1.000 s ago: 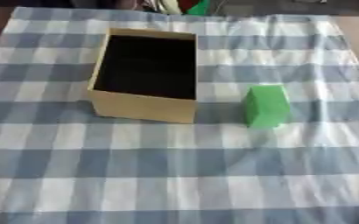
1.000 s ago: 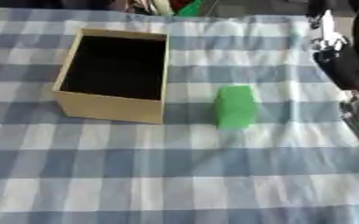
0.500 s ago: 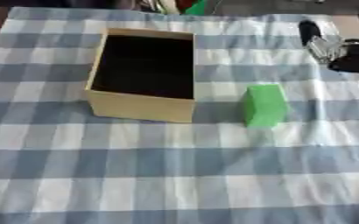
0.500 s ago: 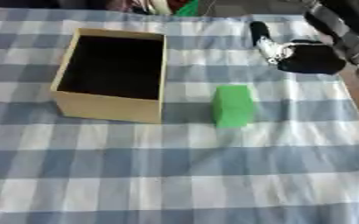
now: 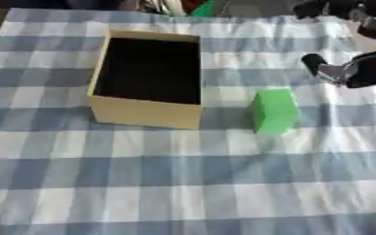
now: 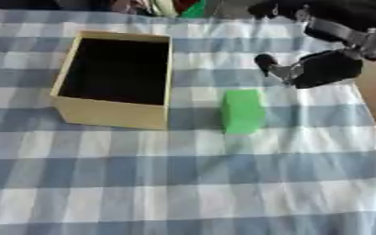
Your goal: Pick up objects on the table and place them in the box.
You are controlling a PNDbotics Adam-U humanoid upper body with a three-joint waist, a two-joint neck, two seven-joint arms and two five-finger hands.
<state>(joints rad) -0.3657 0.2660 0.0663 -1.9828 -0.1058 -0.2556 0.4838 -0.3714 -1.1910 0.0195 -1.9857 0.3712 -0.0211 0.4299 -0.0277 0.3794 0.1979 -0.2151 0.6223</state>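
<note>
The right hand [image 6: 319, 69] had moved closer to the green block [image 6: 243, 111], at its two o'clock, fingers spread open.

The right arm comes in from the upper right corner, black with silver joints, reaching down and toward the left. Its right hand [image 6: 323, 69] hangs above the table, holding nothing. One black finger or thumb [image 6: 265, 63] sticks out to the left, a silver joint behind it, and more dark fingers [image 6: 273, 8] spread out higher up near the top edge. The hand looks open and relaxed. The left hand appears in neither view.
</note>
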